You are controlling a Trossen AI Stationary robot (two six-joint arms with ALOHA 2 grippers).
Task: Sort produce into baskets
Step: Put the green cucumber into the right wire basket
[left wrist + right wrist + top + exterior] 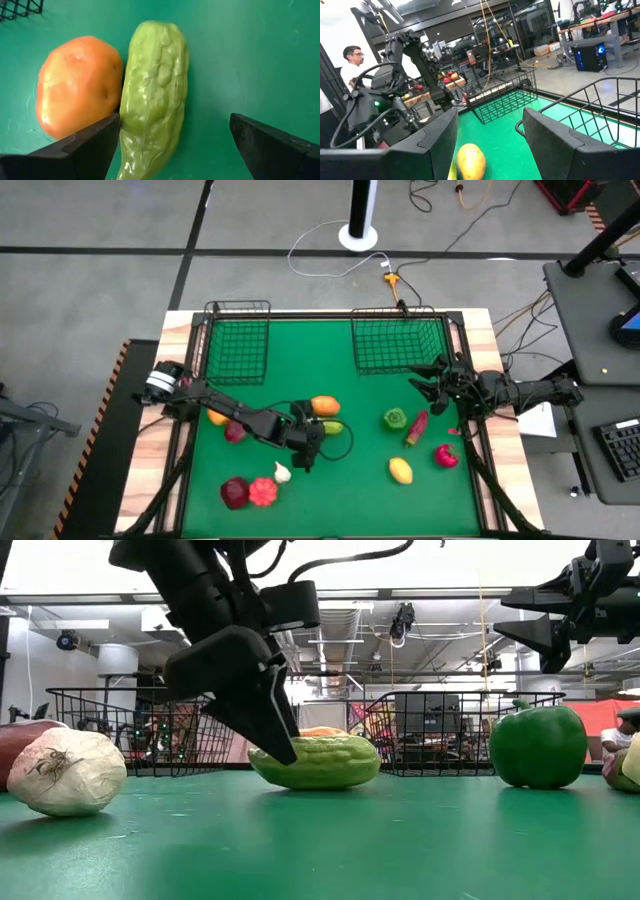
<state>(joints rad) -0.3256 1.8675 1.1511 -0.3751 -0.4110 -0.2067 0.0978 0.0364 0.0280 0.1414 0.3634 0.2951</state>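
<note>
Currently the left gripper (170, 145) sits low over the green mat (350, 380), fingers spread wide astride a bumpy green gourd (152, 95) that lies touching an orange fruit (77, 92). Nothing is gripped. The right gripper (428, 380) hangs raised near the right basket (398, 345), fingers apart and empty.

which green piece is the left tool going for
The long bumpy light-green gourd, lying beside the orange fruit. The open left tool straddles it; the round dark-green pepper sits apart, toward the right side.
</note>
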